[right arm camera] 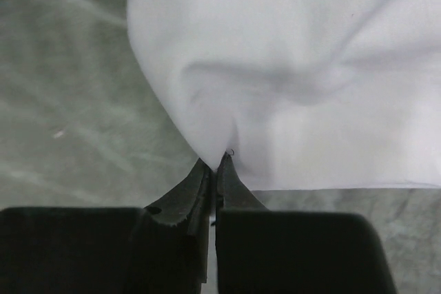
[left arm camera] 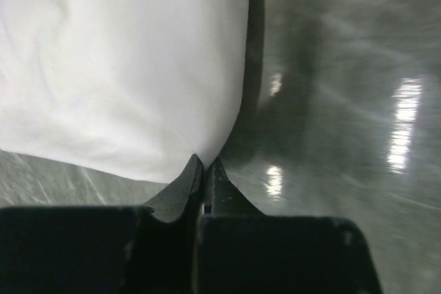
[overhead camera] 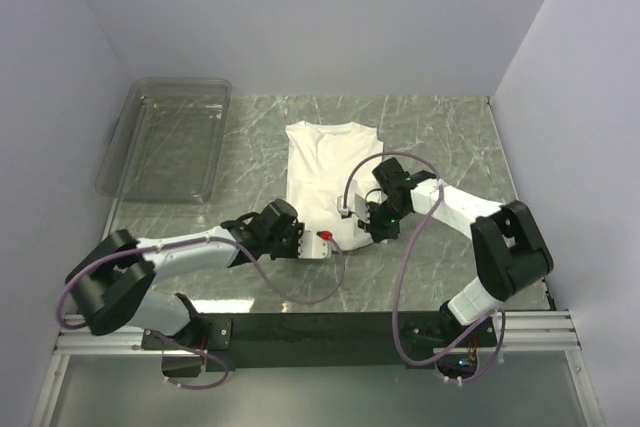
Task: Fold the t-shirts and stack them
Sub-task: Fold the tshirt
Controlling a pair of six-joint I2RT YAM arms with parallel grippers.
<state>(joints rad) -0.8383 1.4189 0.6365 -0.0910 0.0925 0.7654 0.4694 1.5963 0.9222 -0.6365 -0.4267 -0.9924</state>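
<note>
Left end effector (left arm camera: pixel 204 170) and right end effector (right arm camera: pixel 216 162) each pinch shut on a near corner of the shirt (overhead camera: pixel 330 162). It lies mid-counter (overhead camera: pixel 450 147), long axis near-to-far, collar far. Bare marble lies to its right, and the bin (overhead camera: pixel 165 142) sits far left.

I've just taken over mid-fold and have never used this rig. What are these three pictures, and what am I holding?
You are driving two robot arms bolted at the near edge of the table. The wide picture comes from a fixed camera above and behind them: left arm on the left, right arm on the right. A white t-shirt lies on the marbled top, with a clear plastic bin at the far left. The other two pictures come from a camera on each wrist, looking along its black jaws. In both, the jaws are shut, each pair pinching the shirt's edge.
</note>
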